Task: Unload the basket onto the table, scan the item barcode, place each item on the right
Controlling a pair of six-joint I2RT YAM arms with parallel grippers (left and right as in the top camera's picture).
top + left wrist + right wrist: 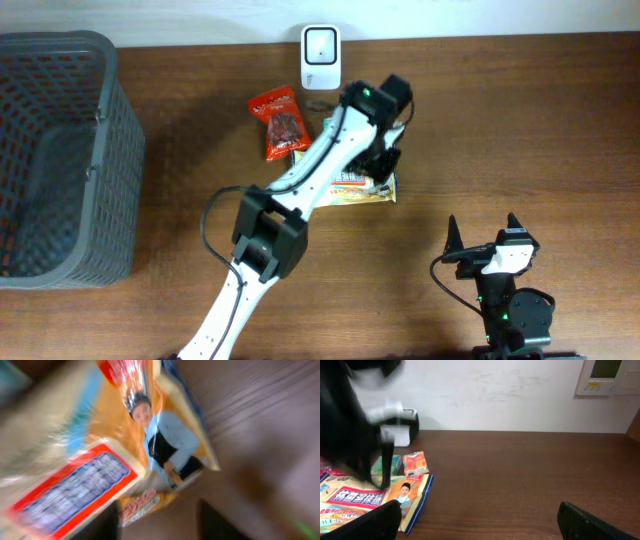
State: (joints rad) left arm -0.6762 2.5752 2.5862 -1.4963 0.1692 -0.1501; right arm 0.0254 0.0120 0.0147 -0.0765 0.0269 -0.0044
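One flat, glossy orange snack packet (348,190) is seen lying on the wooden bench (520,120) at frame centre, under the left gripper (383,165). Its dark fingers (102,522) are seen parted, though blurred. The right gripper (482,225), lower right, is spread wide and empty. Also noted:
- one white boxy scanner (320,56)
- one crinkled red packet (282,122)
- one grey mesh basket (120,150)
- one small green carton (385,465)
- one small orange carton (415,463)

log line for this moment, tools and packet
left tool: open, above orange packet | right tool: open, empty, away | orange packet: on table near white scanner
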